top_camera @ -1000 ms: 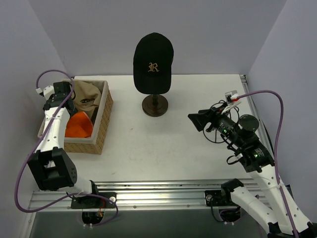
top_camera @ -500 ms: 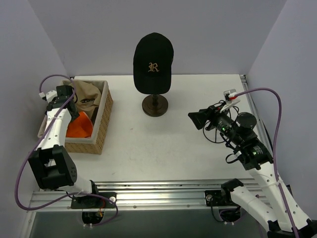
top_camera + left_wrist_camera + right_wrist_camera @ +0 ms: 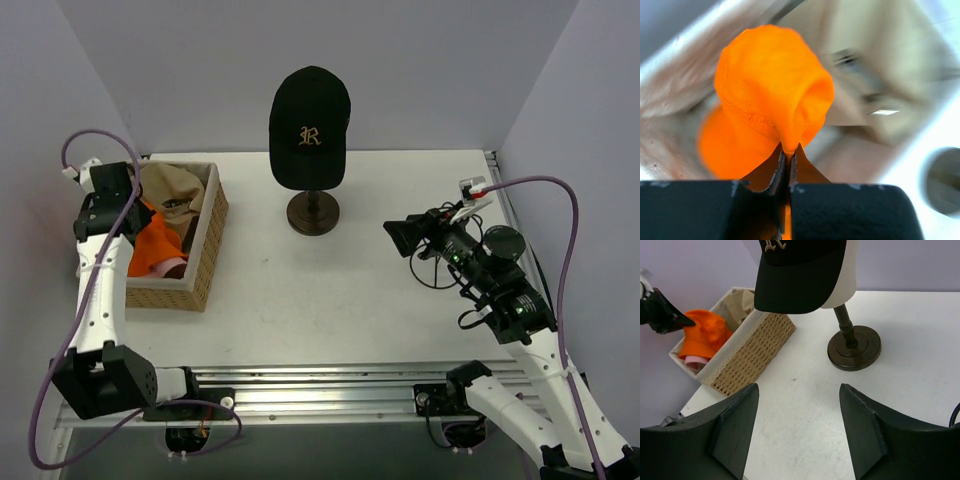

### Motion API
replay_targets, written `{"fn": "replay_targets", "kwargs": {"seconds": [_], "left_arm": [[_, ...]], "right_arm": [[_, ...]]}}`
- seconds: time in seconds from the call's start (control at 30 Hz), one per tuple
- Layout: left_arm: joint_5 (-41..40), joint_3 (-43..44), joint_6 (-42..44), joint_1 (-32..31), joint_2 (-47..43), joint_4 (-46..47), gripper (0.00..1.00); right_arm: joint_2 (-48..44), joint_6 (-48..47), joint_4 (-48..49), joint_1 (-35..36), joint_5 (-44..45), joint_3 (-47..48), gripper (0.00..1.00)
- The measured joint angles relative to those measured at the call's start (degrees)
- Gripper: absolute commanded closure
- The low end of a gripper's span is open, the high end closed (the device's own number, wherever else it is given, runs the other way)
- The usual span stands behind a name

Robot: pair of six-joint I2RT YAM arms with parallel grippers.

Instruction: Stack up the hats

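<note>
A black cap with a gold "R" point(image 3: 310, 125) point(image 3: 800, 275) sits on the cream head form. An orange hat point(image 3: 155, 240) point(image 3: 770, 90) point(image 3: 705, 335) hangs partly raised out of the wicker basket point(image 3: 205, 250). My left gripper point(image 3: 138, 213) point(image 3: 788, 150) is shut on a fold of its fabric. A tan cap point(image 3: 175, 190) point(image 3: 880, 75) lies at the basket's far end. Under the orange hat peeks a pale pink hat point(image 3: 692, 361). My right gripper point(image 3: 400, 238) point(image 3: 799, 386) stands open above the table, right of the stand, holding nothing.
The head form rests on a dark round stand point(image 3: 313, 212) point(image 3: 854, 347) at the table's back middle. The basket point(image 3: 750, 352) stands at the left edge against the wall. Lavender-grey walls close in the left, back and right sides.
My left gripper has shut on the orange hat and pulled it upward, bunching it above the basket. The right arm has hardly moved.
</note>
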Motion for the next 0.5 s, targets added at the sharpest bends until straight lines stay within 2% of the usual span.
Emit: {"fn": "replay_targets", "kwargs": {"seconds": [0.27, 0.5], "left_arm": [[16.6, 12.2, 1.4, -3.4, -12.6, 1.3, 0.98], [25.8, 11.2, 1.4, -7.5, -19.4, 1.9, 0.98]], "right_arm": [[1.2, 1.6, 2.9, 0.1, -1.3, 3.9, 0.34], [8.4, 3.7, 7.7, 1.4, -5.3, 9.0, 0.31]]}}
